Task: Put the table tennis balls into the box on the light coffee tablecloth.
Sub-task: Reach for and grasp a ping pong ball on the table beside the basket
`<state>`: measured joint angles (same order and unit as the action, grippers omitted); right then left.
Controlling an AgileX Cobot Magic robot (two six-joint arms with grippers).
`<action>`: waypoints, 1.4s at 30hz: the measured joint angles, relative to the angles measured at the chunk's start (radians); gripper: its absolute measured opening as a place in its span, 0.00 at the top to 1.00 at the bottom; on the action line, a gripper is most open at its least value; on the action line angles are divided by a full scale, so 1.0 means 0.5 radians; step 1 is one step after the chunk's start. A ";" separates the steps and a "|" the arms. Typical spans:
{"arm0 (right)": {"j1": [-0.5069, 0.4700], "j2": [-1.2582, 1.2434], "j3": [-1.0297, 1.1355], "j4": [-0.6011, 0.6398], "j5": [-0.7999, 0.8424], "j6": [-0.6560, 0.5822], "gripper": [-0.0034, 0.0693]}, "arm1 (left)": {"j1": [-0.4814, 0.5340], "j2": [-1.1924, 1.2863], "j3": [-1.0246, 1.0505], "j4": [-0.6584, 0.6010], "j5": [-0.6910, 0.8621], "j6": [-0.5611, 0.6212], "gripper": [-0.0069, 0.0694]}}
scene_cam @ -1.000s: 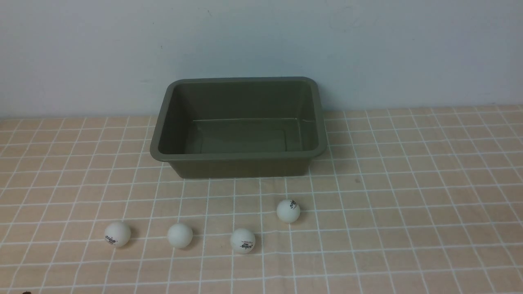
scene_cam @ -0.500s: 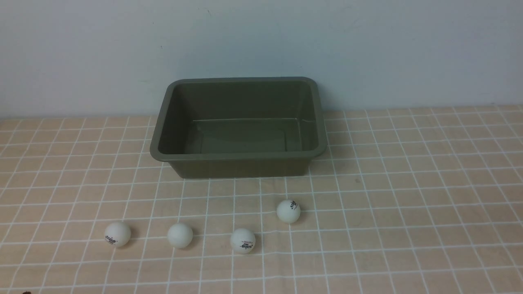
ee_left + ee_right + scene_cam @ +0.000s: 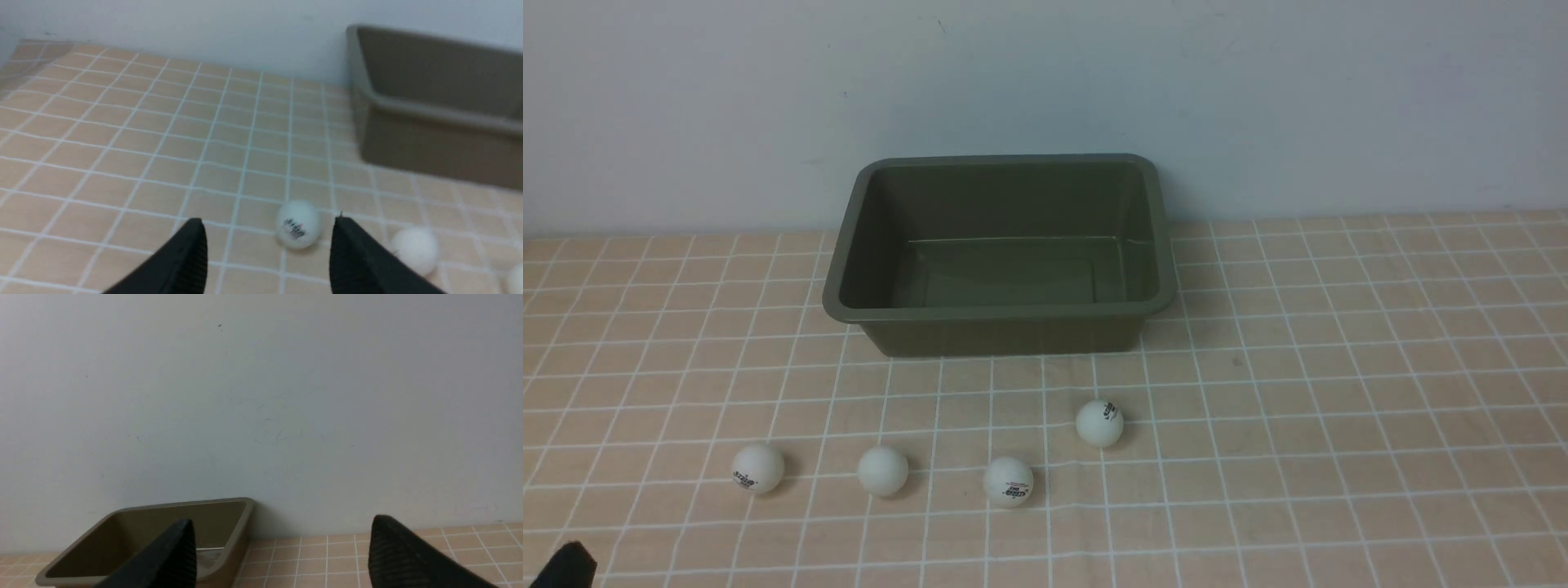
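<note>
Four table tennis balls [image 3: 882, 470] lie loose on the light coffee tablecloth [image 3: 1339, 408], none yet in the box [image 3: 1001, 313]; both grippers are open and empty.

The left gripper [image 3: 268, 222] holds its jaws partly open. The logo ball [image 3: 297, 223] rests on the cloth just ahead of the gap between them, nearer one finger than the other, so it looks lined up as the first pick. The plain ball [image 3: 414, 249] lies just outside that same finger, and a third ball is cut off at the frame edge. The box sits farther ahead of these jaws, off to that side and blurred. The right gripper [image 3: 282, 521] has its jaws wide, with nothing between them. It is raised towards the wall [image 3: 261, 396], likely waiting. The box lies beyond its jaws, partly hidden behind one finger. The front view shows only a dark corner of the left gripper.
</note>
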<state>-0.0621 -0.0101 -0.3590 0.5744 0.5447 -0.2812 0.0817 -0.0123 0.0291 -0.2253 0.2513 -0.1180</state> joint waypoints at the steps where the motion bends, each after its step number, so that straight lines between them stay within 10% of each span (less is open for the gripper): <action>1: 0.000 0.000 0.000 0.000 0.034 0.000 0.25 | 0.000 0.000 0.000 -0.071 -0.011 -0.012 0.46; 15: 0.000 0.000 0.000 -0.091 0.256 0.000 0.25 | 0.000 0.008 -0.184 -0.421 -0.254 -0.023 0.46; 29: 0.000 0.000 0.000 -0.120 0.262 -0.002 0.25 | -0.003 0.998 -1.282 -0.377 1.114 0.789 0.46; 42: 0.000 0.000 0.000 -0.118 0.390 -0.002 0.25 | -0.007 2.396 -1.858 -0.349 1.544 1.508 0.46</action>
<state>-0.0621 -0.0101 -0.3590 0.5152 0.7395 -0.2819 0.0781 1.1855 -0.8998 -0.4000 1.0234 0.6362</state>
